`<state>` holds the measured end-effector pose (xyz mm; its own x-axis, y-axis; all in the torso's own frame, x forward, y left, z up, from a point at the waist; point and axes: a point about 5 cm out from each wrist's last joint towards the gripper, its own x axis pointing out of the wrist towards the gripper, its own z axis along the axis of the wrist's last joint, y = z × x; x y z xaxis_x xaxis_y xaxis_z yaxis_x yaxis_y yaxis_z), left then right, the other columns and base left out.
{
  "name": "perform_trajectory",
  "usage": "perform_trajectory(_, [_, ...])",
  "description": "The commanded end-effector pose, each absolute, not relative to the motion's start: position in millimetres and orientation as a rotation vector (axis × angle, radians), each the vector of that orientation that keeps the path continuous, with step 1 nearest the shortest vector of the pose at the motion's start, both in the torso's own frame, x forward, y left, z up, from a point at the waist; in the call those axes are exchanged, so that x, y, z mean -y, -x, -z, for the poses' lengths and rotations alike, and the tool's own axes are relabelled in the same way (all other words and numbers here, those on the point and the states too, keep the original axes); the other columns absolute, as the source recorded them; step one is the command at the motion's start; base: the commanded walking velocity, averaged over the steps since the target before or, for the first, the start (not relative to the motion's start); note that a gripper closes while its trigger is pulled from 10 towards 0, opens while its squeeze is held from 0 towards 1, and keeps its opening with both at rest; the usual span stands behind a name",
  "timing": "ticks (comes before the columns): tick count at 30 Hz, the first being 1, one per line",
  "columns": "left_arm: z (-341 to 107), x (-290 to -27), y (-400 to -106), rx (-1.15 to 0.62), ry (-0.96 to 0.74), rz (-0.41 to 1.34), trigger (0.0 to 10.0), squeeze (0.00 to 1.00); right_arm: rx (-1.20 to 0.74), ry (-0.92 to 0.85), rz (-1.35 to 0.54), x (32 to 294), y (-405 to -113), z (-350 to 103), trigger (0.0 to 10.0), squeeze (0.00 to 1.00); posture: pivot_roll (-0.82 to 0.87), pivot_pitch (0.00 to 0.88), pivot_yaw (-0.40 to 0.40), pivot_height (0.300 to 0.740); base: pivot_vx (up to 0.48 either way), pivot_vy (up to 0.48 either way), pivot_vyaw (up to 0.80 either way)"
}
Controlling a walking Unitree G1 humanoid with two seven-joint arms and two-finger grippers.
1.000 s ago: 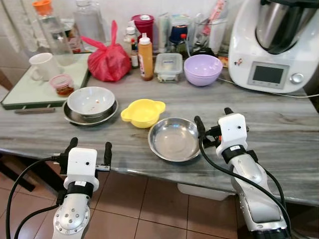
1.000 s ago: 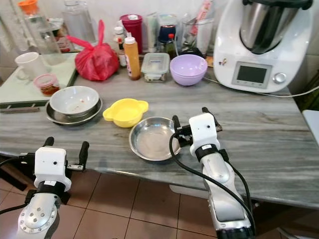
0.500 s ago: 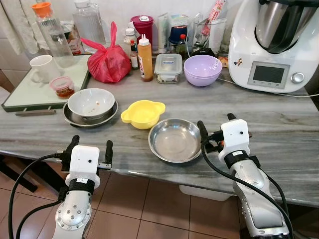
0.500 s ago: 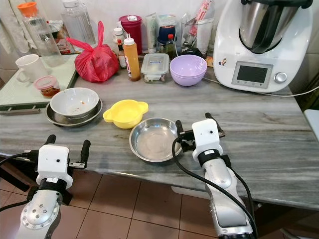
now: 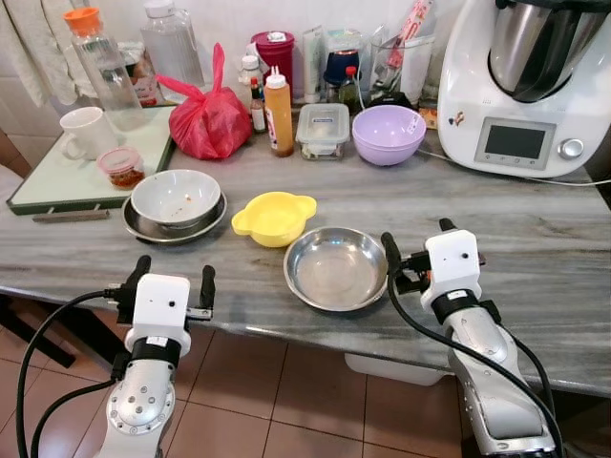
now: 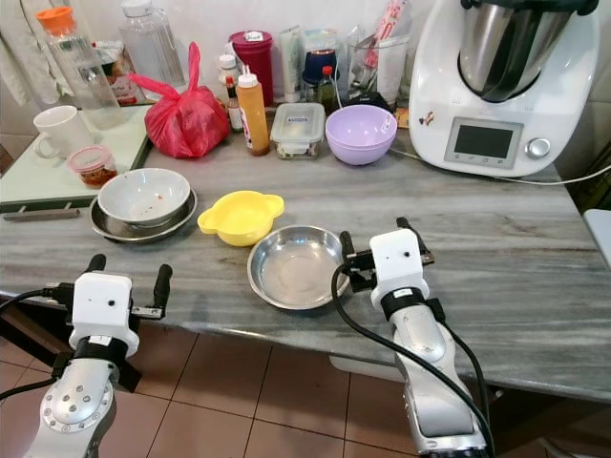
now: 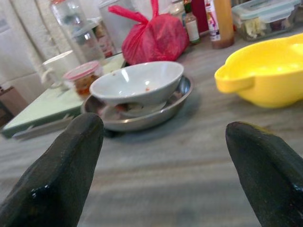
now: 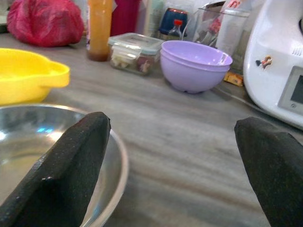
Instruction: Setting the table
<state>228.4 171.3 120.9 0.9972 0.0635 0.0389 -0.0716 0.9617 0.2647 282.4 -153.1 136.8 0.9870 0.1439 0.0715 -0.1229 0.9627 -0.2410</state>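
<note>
Left eye view, our right gripper [image 5: 417, 242] spread w/ one finger by steel bowl [image 5: 335, 268] rim, left gripper [image 5: 173, 279] spread at counter [image 5: 535, 229] edge.

Bare counter [image 5: 544, 258] right of steel bowl [image 5: 336, 269], clutter behind

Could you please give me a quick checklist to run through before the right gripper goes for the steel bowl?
1. Right gripper open: ok, fingers spread wide.
2. Right gripper at the steel bowl: ok, one finger beside its rim.
3. Steel bowl empty: ok.
4. Yellow bowl apart from the steel bowl: cannot tell, rims look very close.
5. Left gripper out of the way: ok, open at the table edge, holding nothing.
</note>
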Motion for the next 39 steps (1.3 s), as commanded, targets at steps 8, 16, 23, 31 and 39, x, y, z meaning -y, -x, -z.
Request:
perform_trajectory(8, [-117.0,-174.6,-227.1,0.004,-0.282,-0.071,10.0,0.0,0.13,0.242,-0.135,151.9,-281.4,-145.5,10.0,0.0,-0.05,0.049,0.088,0.74,-0.268,0.0,0.0])
perform_trajectory(16, [-118.8,-174.5,-229.0,0.011,-0.286,-0.065,10.0,0.0,0.138,0.25,-0.115,154.7,-282.3,-147.5,10.0,0.0,-0.06,0.047,0.091,0.74,-0.271,0.0,0.0])
perform_trajectory(23, [-118.9,-174.4,-230.2,0.01,-0.29,-0.056,10.0,0.0,0.14,0.247,-0.109,154.9,-282.8,-149.0,10.0,0.0,-0.06,0.045,0.092,0.74,-0.271,0.0,0.0])
perform_trajectory(31, [-117.3,-173.4,-230.5,0.007,-0.285,-0.055,10.0,0.0,0.133,0.245,-0.108,155.6,-282.0,-147.2,10.0,0.0,-0.07,0.046,0.092,0.74,-0.271,0.0,-0.53])
perform_trajectory(39, [-114.3,-173.6,-229.5,-0.007,-0.28,-0.053,10.0,0.0,0.115,0.242,-0.111,155.3,-279.7,-142.2,10.0,0.0,-0.07,0.049,0.095,0.74,-0.271,0.0,-0.38])
